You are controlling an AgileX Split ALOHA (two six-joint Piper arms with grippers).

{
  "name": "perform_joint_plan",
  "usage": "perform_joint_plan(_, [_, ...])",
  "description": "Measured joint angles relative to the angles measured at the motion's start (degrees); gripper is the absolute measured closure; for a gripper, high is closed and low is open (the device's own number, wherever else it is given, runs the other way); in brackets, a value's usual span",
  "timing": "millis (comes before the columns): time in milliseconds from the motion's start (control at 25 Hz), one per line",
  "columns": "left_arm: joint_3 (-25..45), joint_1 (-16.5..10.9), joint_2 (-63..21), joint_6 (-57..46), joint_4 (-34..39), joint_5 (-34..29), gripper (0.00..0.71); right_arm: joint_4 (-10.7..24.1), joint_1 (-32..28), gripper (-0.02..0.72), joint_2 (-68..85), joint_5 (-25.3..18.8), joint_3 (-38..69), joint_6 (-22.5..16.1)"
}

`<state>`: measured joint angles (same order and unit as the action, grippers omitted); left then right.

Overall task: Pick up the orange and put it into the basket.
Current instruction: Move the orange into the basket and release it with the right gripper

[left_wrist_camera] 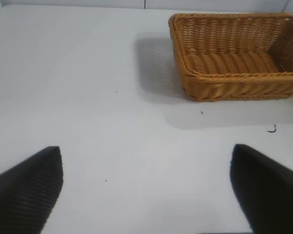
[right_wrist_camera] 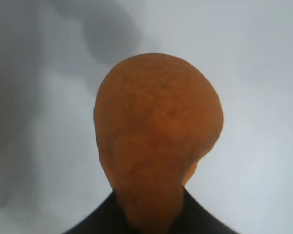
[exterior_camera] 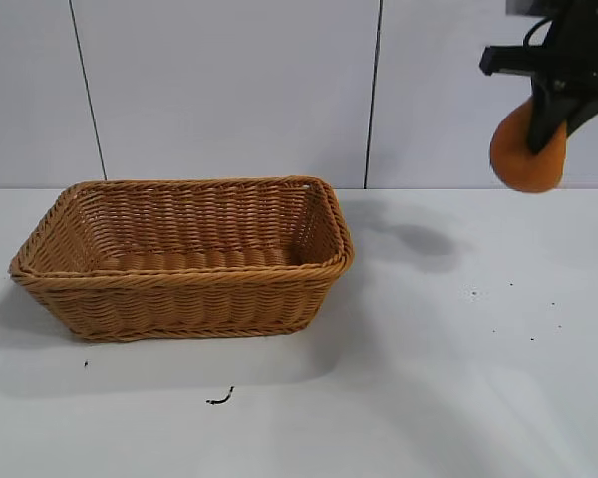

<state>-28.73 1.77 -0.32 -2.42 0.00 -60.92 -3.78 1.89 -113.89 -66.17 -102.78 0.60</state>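
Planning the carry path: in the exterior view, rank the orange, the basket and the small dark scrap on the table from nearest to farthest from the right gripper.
1. The orange: held in the right gripper, up at the view's right.
2. The basket: on the table, left of and below the gripper.
3. The dark scrap: on the table in front of the basket, farthest.

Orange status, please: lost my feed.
Right gripper shut on rough dull-orange fruit, high off table. Left gripper open, parked. Tan wicker basket empty, path clear.
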Motion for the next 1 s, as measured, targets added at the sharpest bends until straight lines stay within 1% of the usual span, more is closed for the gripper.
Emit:
perform_joint_plan(120, [0.0,0.0,0.0,0.0,0.0,0.0,0.044,-0.44,0.4,0.696,0.0,-0.93,-2.54,-0.05])
perform_joint_plan(280, [0.0,0.0,0.0,0.0,0.0,0.0,0.044,-0.35,3.27,0.696,0.0,-1.08,-3.43,-0.26])
perform_joint_plan(400, [0.0,0.0,0.0,0.0,0.0,0.0,0.044,-0.35,7.24,0.696,0.0,-0.83,-3.43,-0.6])
perform_joint_plan(480, [0.0,0.0,0.0,0.0,0.0,0.0,0.044,-0.35,10.67,0.696,0.0,0.05,-3.43,-1.56])
perform_joint_plan(600, [0.0,0.0,0.0,0.0,0.0,0.0,0.044,-0.54,15.81,0.696,0.0,2.58,-3.43,-2.51])
perform_joint_plan(800, [0.0,0.0,0.0,0.0,0.0,0.0,0.044,-0.54,24.17,0.696,-0.14,8.0,-3.43,-3.75])
perform_joint_plan(1000, [0.0,0.0,0.0,0.0,0.0,0.0,0.044,-0.78,30.36,0.696,-2.64,13.21,-3.63,-5.06])
